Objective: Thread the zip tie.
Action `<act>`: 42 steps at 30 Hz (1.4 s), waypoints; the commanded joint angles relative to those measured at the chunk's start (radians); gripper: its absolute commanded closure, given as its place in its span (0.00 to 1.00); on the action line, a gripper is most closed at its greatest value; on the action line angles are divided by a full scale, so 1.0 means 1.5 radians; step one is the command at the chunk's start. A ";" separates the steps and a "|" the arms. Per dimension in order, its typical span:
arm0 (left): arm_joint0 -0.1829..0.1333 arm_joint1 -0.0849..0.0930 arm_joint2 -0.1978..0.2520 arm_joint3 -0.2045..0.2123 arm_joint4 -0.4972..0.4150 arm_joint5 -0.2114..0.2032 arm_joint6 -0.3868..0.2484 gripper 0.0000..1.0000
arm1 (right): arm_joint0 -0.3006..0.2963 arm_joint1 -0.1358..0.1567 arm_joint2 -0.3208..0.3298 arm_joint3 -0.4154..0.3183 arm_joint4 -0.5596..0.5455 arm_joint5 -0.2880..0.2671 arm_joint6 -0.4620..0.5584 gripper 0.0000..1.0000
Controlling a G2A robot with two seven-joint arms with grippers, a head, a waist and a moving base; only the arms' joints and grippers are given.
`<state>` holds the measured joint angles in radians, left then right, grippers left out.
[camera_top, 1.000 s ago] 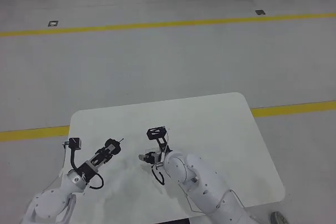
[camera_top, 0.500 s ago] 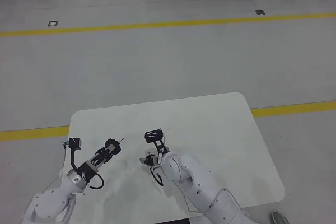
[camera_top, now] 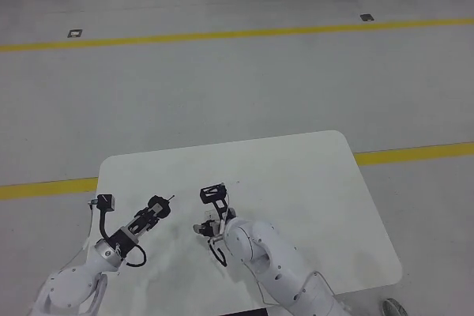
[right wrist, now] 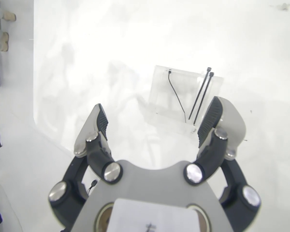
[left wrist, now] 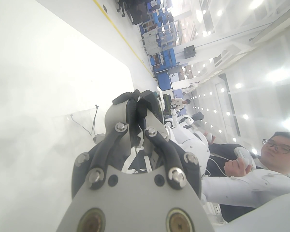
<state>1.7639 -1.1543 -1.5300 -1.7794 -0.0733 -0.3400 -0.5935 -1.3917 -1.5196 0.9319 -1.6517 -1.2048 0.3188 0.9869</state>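
**Right gripper** [right wrist: 154, 119]: grey metal fingers with ribbed black pads [right wrist: 102, 121], spread wide apart, poised just short of the tray.

**Left gripper** [left wrist: 135, 108]: fingers pressed together (a thin dark sliver juts past the tips in the top view, too small to identify), held over the table's left part.

**Tray** [right wrist: 159, 85]: clear, shallow and rectangular, lying flat on the table.

**Curved zip tie** [right wrist: 176, 94] and two **straight zip ties** [right wrist: 199, 95]: thin black plastic. All three lie inside the tray, the straight pair side by side.

**Table** [camera_top: 300, 174]: white and matte with rounded corners. There is broad open surface toward its far and right edges.

**Floor**: pale grey, crossed by yellow stripes [camera_top: 221, 35].
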 commanded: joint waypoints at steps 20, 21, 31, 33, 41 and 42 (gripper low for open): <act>0.000 0.000 0.000 0.000 0.000 0.000 0.000 1.00 | 0.006 -0.013 0.011 0.037 -0.073 0.014 0.034 0.00; 0.000 0.000 0.000 0.000 0.000 0.000 0.000 1.00 | 0.003 -0.013 0.013 0.033 -0.081 0.014 0.036 0.00; 0.000 0.000 0.000 0.000 0.000 0.000 0.000 1.00 | -0.001 -0.018 0.030 0.043 -0.096 0.014 0.033 0.00; 0.000 0.000 0.000 0.000 0.000 0.000 0.000 1.00 | 0.000 -0.019 0.031 0.046 -0.098 0.014 0.030 0.14; 0.000 0.000 0.000 0.000 0.000 0.000 0.000 1.00 | 0.001 -0.026 0.031 0.048 -0.103 0.014 0.029 0.41; 0.000 0.000 0.000 0.000 0.000 0.000 0.000 1.00 | 0.001 -0.027 0.031 0.048 -0.105 0.014 0.029 0.46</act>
<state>1.7639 -1.1543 -1.5300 -1.7794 -0.0733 -0.3400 -0.5935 -1.3907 -1.5594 0.9791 -1.5794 -1.3599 0.3400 1.0298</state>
